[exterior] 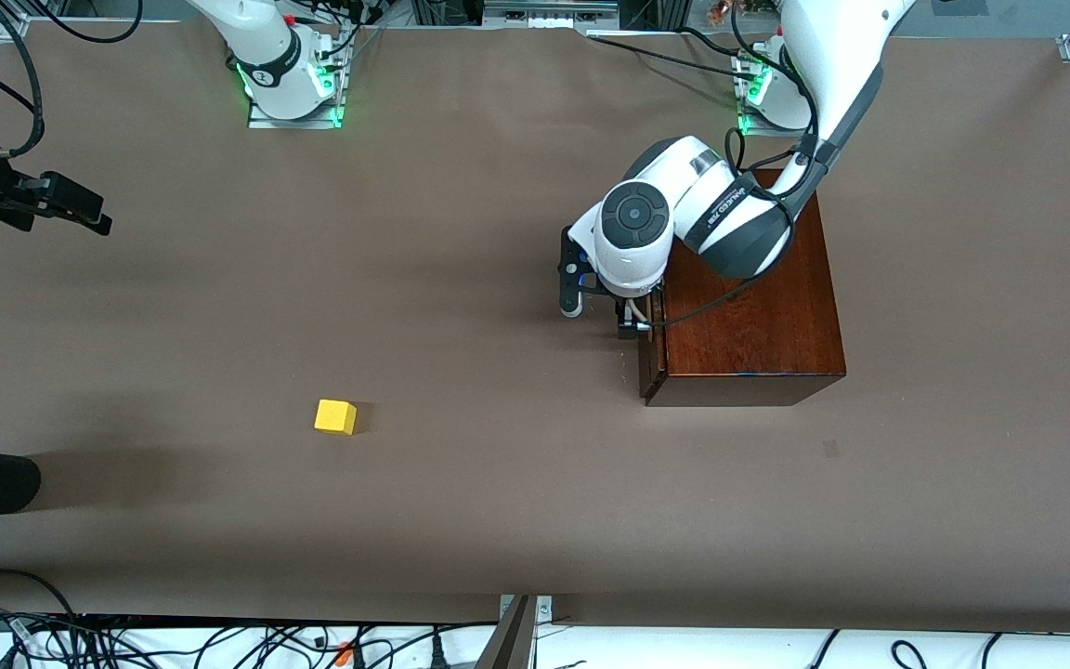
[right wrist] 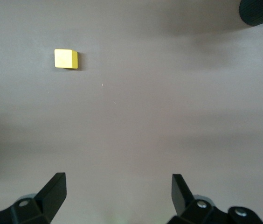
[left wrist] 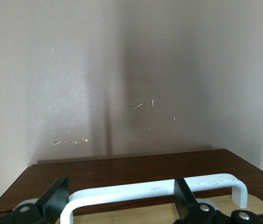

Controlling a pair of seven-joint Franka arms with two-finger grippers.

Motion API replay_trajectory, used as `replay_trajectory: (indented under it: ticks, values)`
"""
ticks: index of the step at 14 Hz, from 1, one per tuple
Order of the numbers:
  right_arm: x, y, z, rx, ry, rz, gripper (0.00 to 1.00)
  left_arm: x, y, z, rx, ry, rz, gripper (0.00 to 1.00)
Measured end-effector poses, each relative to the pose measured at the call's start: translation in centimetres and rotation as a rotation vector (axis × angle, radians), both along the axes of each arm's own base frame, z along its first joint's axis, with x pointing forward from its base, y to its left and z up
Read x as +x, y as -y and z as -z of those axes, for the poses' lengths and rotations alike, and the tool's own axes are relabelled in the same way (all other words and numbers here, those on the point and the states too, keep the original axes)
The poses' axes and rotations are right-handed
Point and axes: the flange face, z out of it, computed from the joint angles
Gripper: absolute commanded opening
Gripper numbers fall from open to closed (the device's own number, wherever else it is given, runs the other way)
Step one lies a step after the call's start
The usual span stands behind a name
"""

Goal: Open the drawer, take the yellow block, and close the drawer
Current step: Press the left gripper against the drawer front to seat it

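Front view — drawer (exterior: 652, 358) shut in the wooden box (exterior: 749, 307), its front facing the right arm's end; white handle (left wrist: 155, 192) runs between the spread fingers of the left gripper (left wrist: 120, 198). Yellow block (exterior: 335, 416) lies on the table (exterior: 219, 307), well apart — right gripper (right wrist: 117, 189) released, over the table's right-arm end.

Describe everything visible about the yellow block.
The yellow block is a small, plain, bright-yellow cube with smooth, unmarked faces and crisp edges; what it is made of cannot be told. It sits flat on the brown table, out in the open, casting a short shadow. It lies nearer to the front camera than the wooden box and toward the right arm's end of the table. Nothing touches it but the tabletop; neither end effector is on it.
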Motion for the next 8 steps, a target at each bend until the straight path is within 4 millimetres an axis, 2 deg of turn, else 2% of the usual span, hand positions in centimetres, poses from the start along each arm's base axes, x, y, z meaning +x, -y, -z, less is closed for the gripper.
replay_trajectory:
  ticks: [5, 6, 8]
  values:
    - [0.1, 0.3, -0.1, -0.03, 0.009, -0.005, 1.0, 0.7, -0.3, -1.2, -0.006, 0.012, -0.021, 1.0]
    - [0.1, 0.3, -0.1, -0.031, 0.009, -0.005, 1.0, 0.8, -0.2, -1.9, -0.022, 0.011, -0.058, 1.0]
    - [0.1, 0.1, -0.1, -0.031, 0.01, -0.01, 1.0, 0.5, 0.0, -4.7, -0.081, -0.028, -0.197, 1.0]
